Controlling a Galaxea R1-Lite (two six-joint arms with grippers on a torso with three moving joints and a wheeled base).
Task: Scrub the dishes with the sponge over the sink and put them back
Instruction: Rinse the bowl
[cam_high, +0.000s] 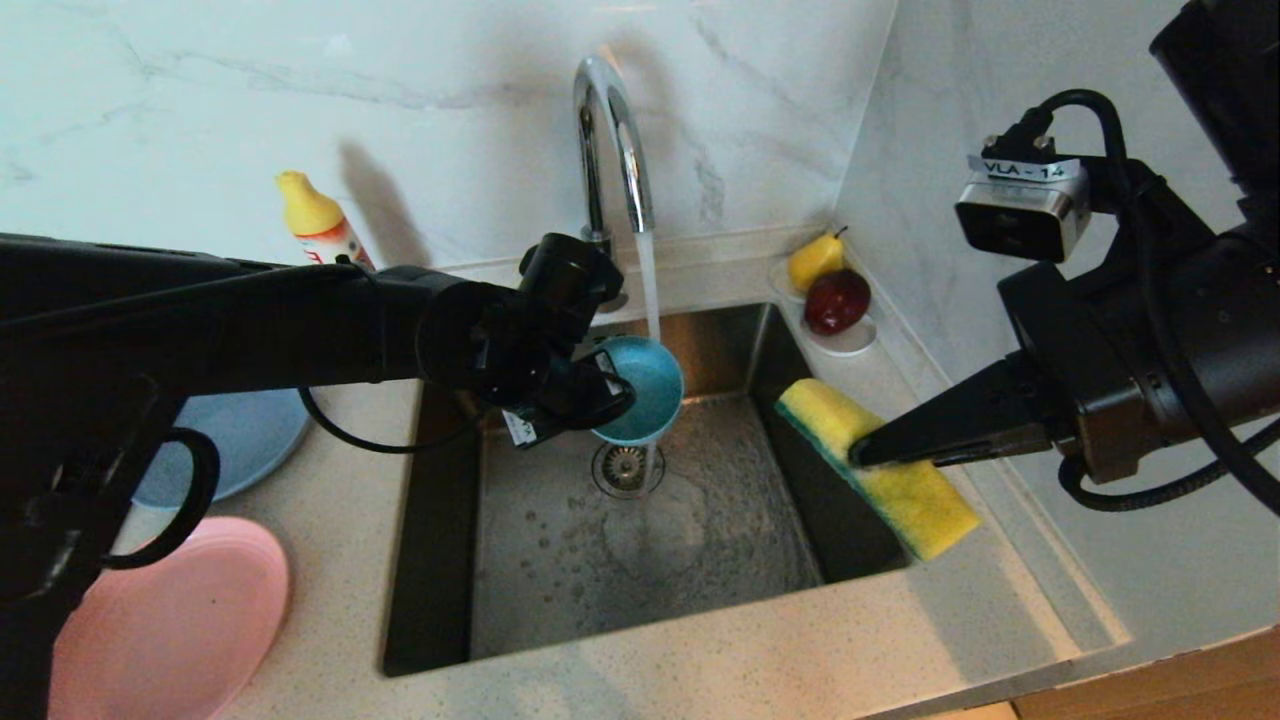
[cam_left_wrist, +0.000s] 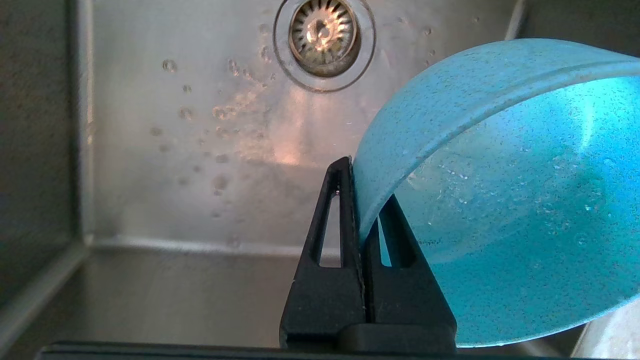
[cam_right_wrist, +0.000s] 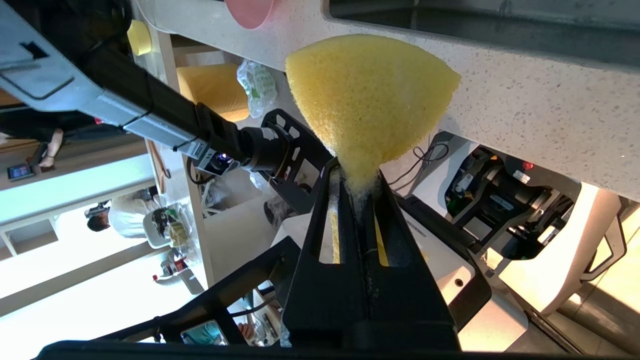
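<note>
Steel sink (cam_high: 700, 560) set in speckled counter (cam_high: 330, 520), tap (cam_high: 610, 130) running onto drain (cam_high: 628, 468). Pink plate (cam_high: 170, 620) and blue-grey plate (cam_high: 240, 440) lying on counter left of basin. Left gripper (cam_high: 605, 385) over basin, jaws clamped on rim of teal bowl (cam_high: 640, 390), bowl tilted beside water stream. Right gripper (cam_high: 865, 455) above basin's right edge, jaws pinched tight on yellow sponge (cam_high: 880, 470), green side toward basin. Pear (cam_high: 815, 260) and red fruit (cam_high: 838, 300) on saucer (cam_high: 850, 340), back right corner.

Brushed steel sink (cam_high: 700, 560), wet; glossy chrome faucet (cam_high: 612, 140); speckled matt teal bowl (cam_high: 650, 385); porous foam sponge (cam_high: 900, 480); speckled stone countertop (cam_high: 330, 520).
</note>
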